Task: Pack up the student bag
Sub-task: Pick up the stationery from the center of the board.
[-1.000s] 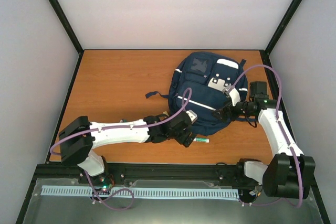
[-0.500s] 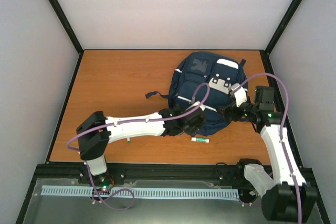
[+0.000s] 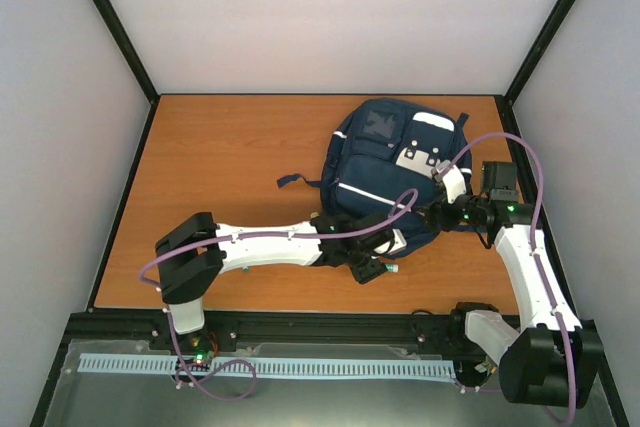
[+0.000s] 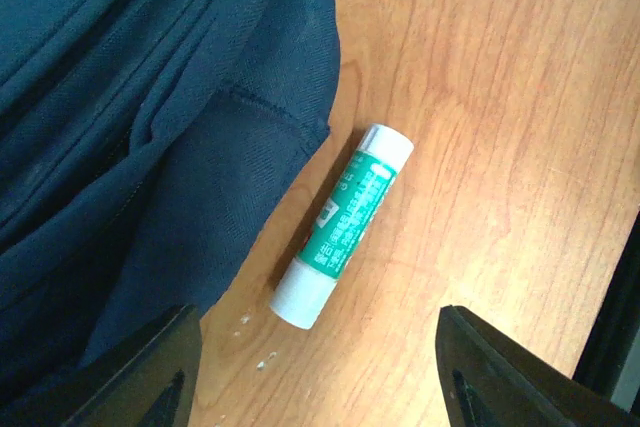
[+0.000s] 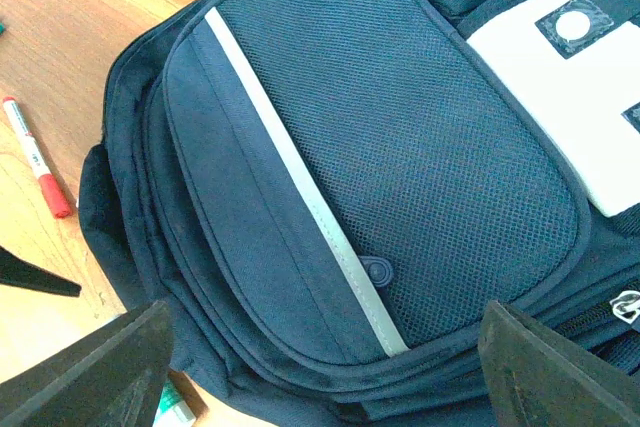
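The bag (image 3: 395,172) lies flat, front pocket up, on the right rear part of the worktop (image 3: 220,167); no open compartment shows in any view. A glue stick (image 4: 342,224) lies on the worktop just beside the bag's near edge, apart from the fabric by a narrow strip of wood. In the left wrist view its long axis runs diagonally, white end at lower left and cap at upper right, so it sits oblique to the line joining the fingers. The left tool (image 4: 320,387) hangs directly over the stick with its fingers spread wide and nothing between them. It is the nearer arm, and a wrist rotation is probably needed to bring the fingers square across the stick. The right tool (image 5: 320,387) hovers over the bag's front pocket, fingers likewise spread and empty. A red marker (image 5: 35,172) lies on the worktop beyond the bag's left side, close to the left tool but well apart from the right one.
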You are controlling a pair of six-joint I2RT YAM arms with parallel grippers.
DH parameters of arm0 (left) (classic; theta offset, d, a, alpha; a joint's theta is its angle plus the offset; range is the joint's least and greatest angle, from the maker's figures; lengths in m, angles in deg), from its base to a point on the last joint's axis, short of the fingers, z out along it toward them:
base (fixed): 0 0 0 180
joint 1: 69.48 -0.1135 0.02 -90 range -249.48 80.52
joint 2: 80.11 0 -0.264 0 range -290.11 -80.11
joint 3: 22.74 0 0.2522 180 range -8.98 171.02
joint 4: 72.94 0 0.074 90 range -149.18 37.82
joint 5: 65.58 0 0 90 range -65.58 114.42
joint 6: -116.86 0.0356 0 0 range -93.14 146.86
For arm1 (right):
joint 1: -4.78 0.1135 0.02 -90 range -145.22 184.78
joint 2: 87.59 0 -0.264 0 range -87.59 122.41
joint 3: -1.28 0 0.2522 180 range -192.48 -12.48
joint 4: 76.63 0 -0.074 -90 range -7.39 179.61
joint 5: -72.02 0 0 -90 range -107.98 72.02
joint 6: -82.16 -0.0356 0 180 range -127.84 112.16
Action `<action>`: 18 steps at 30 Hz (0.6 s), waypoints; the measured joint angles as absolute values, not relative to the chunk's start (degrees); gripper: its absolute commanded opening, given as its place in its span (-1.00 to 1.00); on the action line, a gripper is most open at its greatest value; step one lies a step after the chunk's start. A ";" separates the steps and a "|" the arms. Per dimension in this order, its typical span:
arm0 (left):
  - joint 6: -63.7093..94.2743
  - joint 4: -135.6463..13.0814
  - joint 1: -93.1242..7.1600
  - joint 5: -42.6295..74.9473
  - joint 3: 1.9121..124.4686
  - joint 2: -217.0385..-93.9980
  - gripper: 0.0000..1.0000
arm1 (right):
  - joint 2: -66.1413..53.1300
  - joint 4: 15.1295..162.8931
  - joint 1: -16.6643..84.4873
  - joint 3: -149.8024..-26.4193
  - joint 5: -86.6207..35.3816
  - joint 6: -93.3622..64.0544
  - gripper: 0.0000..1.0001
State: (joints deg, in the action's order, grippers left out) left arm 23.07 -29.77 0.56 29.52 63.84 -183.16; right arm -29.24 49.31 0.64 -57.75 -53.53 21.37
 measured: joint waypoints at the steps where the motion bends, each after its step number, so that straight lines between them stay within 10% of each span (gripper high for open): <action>1: 23.70 -30.03 0.56 28.87 63.82 -183.40 0.25 | -29.17 49.25 0.51 -57.75 -53.62 21.46 0.70; 18: 28.71 -33.07 0.56 24.54 65.54 -190.83 0.07 | -26.24 47.78 -1.81 -58.12 -54.75 22.42 0.53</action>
State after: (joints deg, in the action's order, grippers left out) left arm 28.71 -33.07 0.56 24.54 65.54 -190.83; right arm -26.24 47.78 -1.81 -58.12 -54.75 22.42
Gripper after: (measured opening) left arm 0.538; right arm 0.800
